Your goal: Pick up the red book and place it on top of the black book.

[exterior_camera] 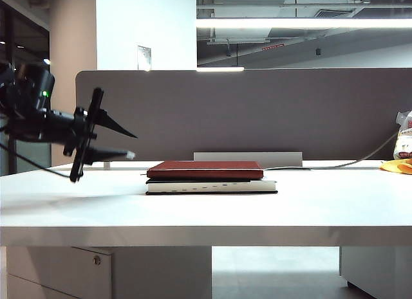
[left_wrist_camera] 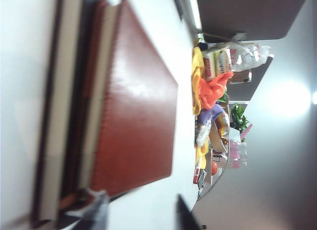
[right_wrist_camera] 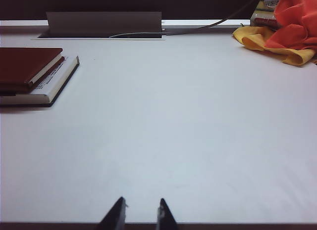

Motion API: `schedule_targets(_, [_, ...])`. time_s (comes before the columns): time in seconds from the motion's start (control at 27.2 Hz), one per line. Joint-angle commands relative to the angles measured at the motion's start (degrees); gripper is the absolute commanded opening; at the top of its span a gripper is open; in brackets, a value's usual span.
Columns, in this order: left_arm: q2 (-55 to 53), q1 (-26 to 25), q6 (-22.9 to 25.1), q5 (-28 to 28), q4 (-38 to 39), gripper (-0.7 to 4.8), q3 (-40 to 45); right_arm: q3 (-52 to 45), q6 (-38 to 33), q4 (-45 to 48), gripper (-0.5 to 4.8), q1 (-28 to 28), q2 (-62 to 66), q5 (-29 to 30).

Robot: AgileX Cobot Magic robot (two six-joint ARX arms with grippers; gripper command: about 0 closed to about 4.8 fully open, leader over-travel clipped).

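The thin maroon hardcover red book (exterior_camera: 205, 169) lies flat atop the thicker black book (exterior_camera: 211, 186) mid-bench (exterior_camera: 322, 209), edges nearly flush. The left gripper (exterior_camera: 122, 143) hovers beside them, jaws released, empty. The right gripper (right_wrist_camera: 138, 213) rests apart over bare bench, jaws narrowly parted.

Bare white tabletop (exterior_camera: 322, 209) spreads in front of and to the right of the stacked maroon hardcover book (exterior_camera: 205, 169) and thicker black-covered book (exterior_camera: 212, 187); behind stands a grey partition panel (exterior_camera: 257, 112), and yellow-orange cloth clutter (right_wrist_camera: 285, 27), seemingly bunched fabric, crowds the far right corner
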State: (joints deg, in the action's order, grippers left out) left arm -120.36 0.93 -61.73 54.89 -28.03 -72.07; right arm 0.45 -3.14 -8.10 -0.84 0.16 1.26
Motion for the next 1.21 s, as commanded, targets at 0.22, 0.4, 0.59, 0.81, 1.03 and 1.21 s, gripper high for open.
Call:
schedule_targets(0.22, [7.21,-0.24,9.14,0.00,4.96,0.51,-0.20,-0.15,-0.09,0.61,0.86,0.02,0.00,-0.02])
schedule_targets(0.4, [12.50,-0.44,24.09,-6.16,20.74,0.42,-0.17,-0.15,-0.09,0.61,0.86,0.02,0.00,-0.02])
schedule_targets(0.59, [19.37,-0.44,30.25,-12.61,22.62,-0.06,5.75,-0.15,-0.11,0.59,0.86,0.04,0.00,0.00])
schedule_targets(0.81, [24.24,-0.35,33.18,-15.26,22.29,-0.06,11.13,-0.15,-0.11,0.59,0.86,0.02,0.00,0.00])
schedule_targets(1.03, [31.82,-0.59,36.96,-19.32,21.33,-0.06,19.19,-0.15,-1.42,0.37,0.85,0.04,0.00,1.07])
schedule_targets(1.21, [35.78,-0.59,37.83,-20.87,18.71,-0.06,23.89,-0.15,-1.84,0.11,0.84,0.09,0.00,8.74])
